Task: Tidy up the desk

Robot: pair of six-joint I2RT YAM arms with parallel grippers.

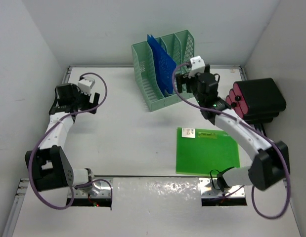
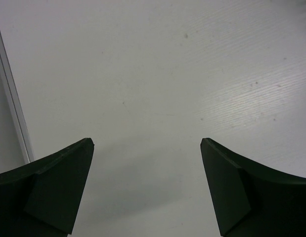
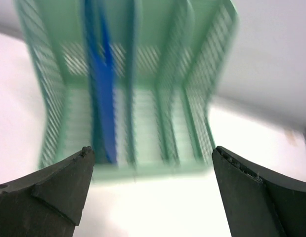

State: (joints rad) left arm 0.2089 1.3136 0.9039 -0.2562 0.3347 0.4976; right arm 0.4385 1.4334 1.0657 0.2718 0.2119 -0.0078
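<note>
The desk (image 1: 123, 133) is a wide white tabletop with metal rails. At its back stands a mint-green file rack (image 1: 165, 74) (image 3: 138, 89), and a blue folder (image 1: 161, 63) (image 3: 101, 94) sits upright in one of its left slots. A green folder (image 1: 207, 150) lies flat at the front right. My right gripper (image 1: 181, 85) (image 3: 152, 150) hangs open and empty just in front of the rack's right half. Far to the left, my left gripper (image 1: 92, 101) (image 2: 147, 143) is open over bare desk surface (image 2: 157, 74), nothing between its fingers.
A black case with red drawer fronts sits at the right edge, close behind the right arm. A metal rail (image 2: 12, 108) runs along the desk's left side near the left gripper. White walls enclose the back and both sides.
</note>
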